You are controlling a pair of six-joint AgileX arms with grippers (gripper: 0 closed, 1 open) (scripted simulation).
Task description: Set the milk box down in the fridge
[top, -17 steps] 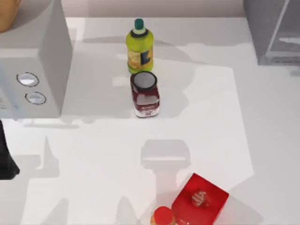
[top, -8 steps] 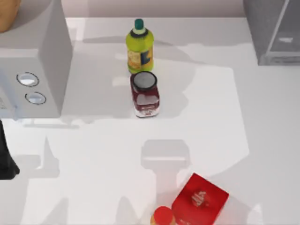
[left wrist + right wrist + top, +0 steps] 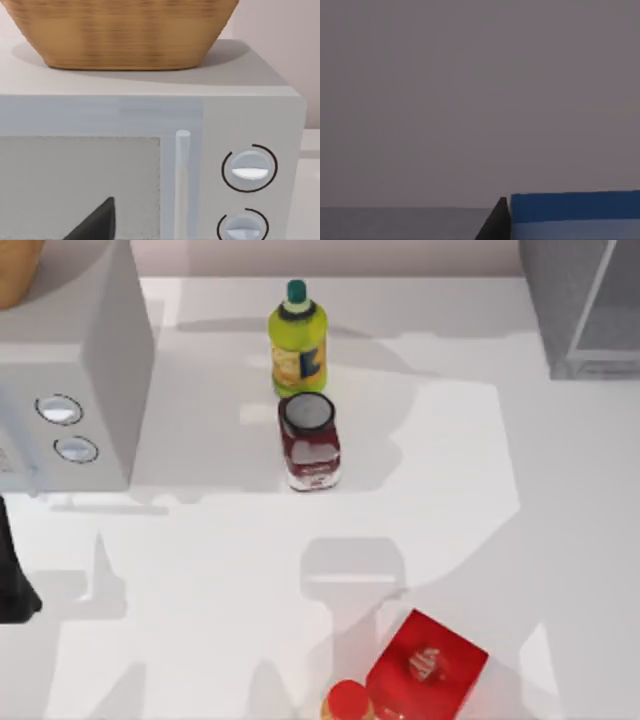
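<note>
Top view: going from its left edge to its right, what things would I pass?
Grey box with two dials → yellow bottle → red box → fridge.

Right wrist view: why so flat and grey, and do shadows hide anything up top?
Right wrist view: plain grey surface behind the milk box, even light, no glare. Top view: soft shadows cross the table, yet the jar and red box stay readable.

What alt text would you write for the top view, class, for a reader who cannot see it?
A white table seen from above holds a yellow-green bottle and a dark red jar at centre. A grey box with two round dials stands at left, the fridge at the right corner, and a red box at the near edge.
</note>
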